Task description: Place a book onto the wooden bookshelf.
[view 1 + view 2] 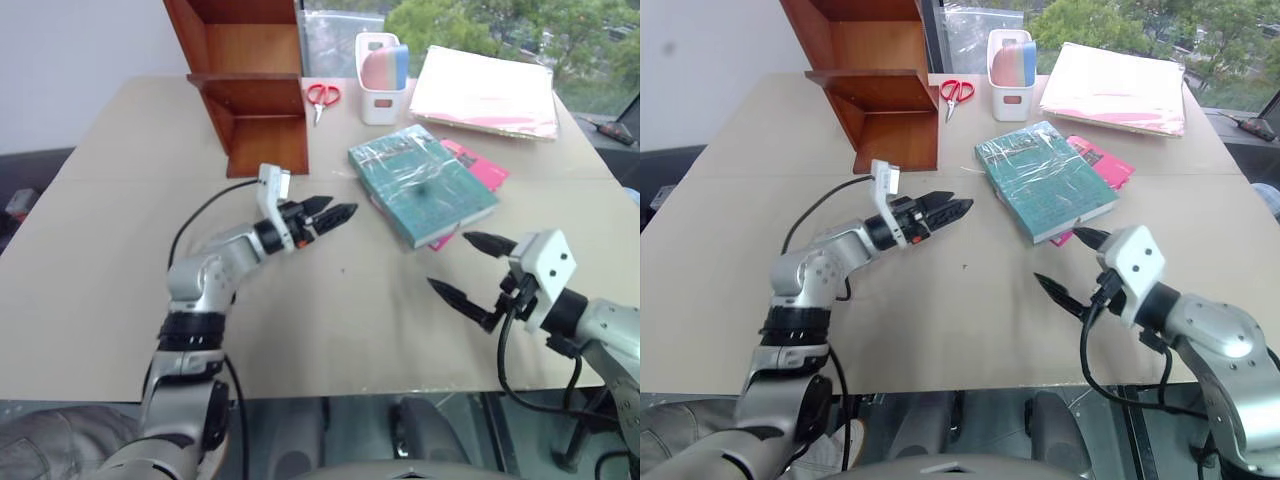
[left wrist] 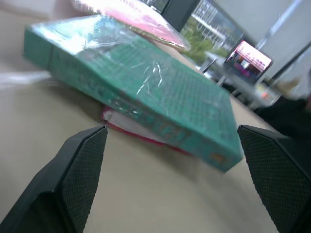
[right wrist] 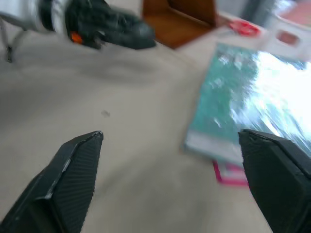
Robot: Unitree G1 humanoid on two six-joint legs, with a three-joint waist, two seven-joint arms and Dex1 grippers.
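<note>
The book (image 1: 422, 184), teal-green and wrapped in crinkly plastic, lies flat on the desk (image 1: 120, 250), resting on top of a thinner pink book (image 1: 478, 166) whose edge sticks out beyond it on the far right side and at its near corner; neither gripper touches it. The left gripper (image 1: 328, 213) hovers just above the desk, pointing level toward the book's left edge with a gap of bare desk between them, and its fingers (image 2: 82, 165) stand wide apart with nothing between them; in the left wrist view the book's near long side fills the space ahead of those fingers. The right gripper (image 1: 470, 268) sits near the book's near corner, a little toward the desk's front edge, its two black fingers (image 3: 73, 174) spread wide and empty. The wooden bookshelf (image 1: 250, 80) stands at the far left of the desk, well apart from the book, its reddish-brown boards bare; just to its right lie red-handled scissors (image 1: 321, 96), then a white holder (image 1: 381, 80), and farther right a pale pink stack of papers (image 1: 487, 92).
</note>
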